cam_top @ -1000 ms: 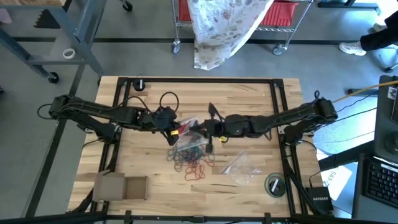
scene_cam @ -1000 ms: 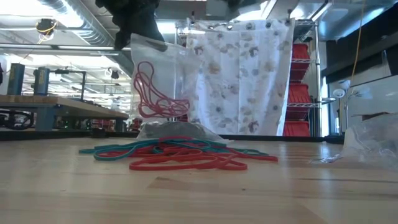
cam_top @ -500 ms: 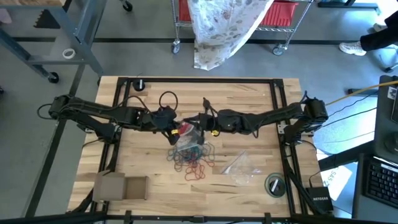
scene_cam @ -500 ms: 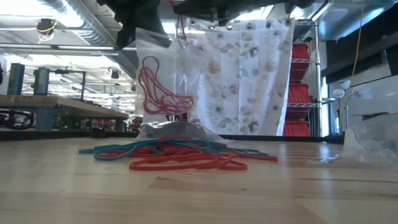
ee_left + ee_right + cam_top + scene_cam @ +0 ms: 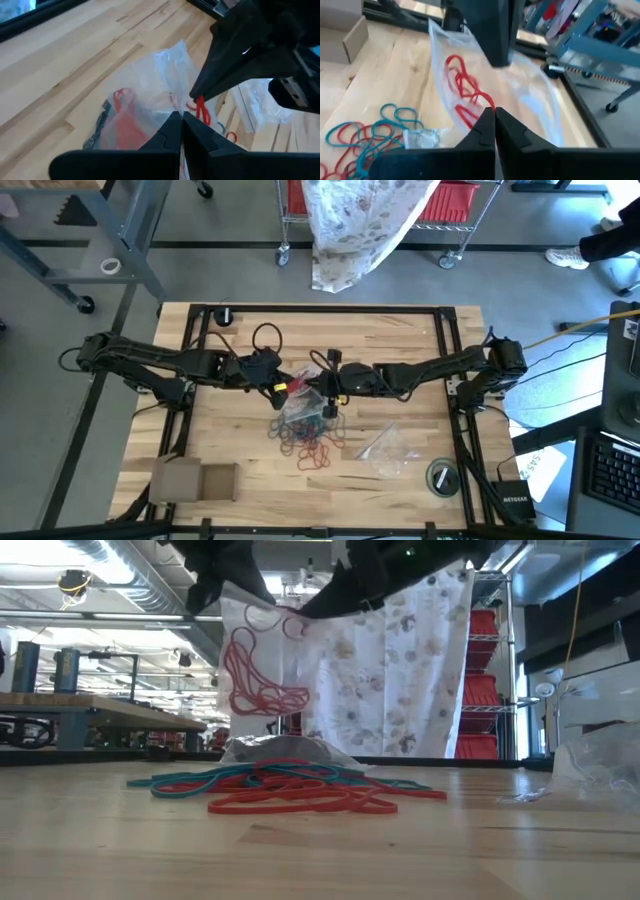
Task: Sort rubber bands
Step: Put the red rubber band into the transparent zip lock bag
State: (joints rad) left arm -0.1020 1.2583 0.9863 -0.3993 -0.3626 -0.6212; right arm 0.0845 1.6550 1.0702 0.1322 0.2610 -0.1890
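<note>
Compared with a second ago, the right tool [image 5: 322,385] has come down to meet the left tool [image 5: 283,389] at the raised clear bag [image 5: 262,680], whose mouth now stands wider and higher in the low view.

Left tool: clenched on the bag's upper edge, above the middle of the counter [image 5: 220,448]; in its wrist view the dark fingers [image 5: 172,131] are pressed together with the plastic between them.

Right tool: fingers closed together on a red rubber band [image 5: 487,101] at the bag's mouth, directly opposite the left tool; in the right wrist view the fingertips [image 5: 487,122] meet where the red strand ends.

Bag: hangs upright between the two tools, clear of the counter, with several red bands [image 5: 255,680] showing through its wall.

Loose rubber bands [image 5: 310,440]: a tangled pile of red, teal and dark loops lying flat on the counter just beneath and toward the near edge from the bag.

Second clear bag [image 5: 385,448]: lies flat nearer the right edge, apart from the pile.

Cardboard box [image 5: 195,480]: rests at the near left corner.
</note>
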